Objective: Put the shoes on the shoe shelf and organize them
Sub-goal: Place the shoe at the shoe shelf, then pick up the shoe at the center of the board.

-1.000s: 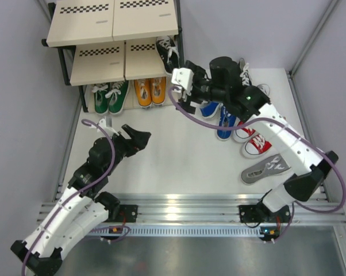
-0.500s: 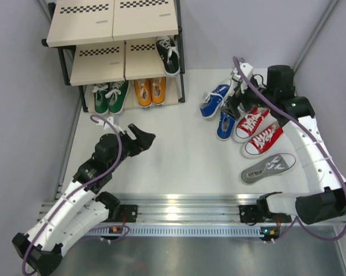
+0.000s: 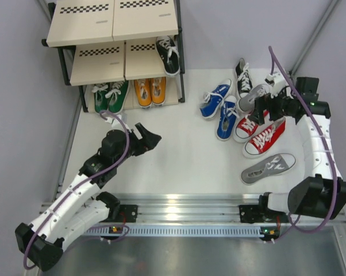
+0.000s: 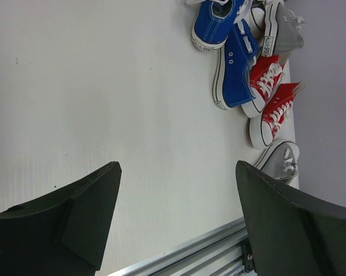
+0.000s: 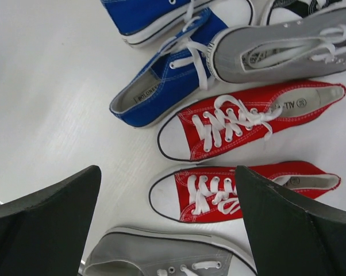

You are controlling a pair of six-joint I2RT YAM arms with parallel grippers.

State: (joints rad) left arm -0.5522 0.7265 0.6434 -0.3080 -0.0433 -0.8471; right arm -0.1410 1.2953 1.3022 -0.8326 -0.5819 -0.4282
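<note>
Upper red shoe insole: "ALL" legible; blue shoe insole print unreadable

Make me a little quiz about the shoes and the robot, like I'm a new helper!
1. True or false: the left tool and the right tool are both open and empty.
2. How many shoes sit on the shelf?
3. Which pair on the shelf is furthest left? A green B blue C grey
Key: 1 true. 2 five. 3 A.
</note>
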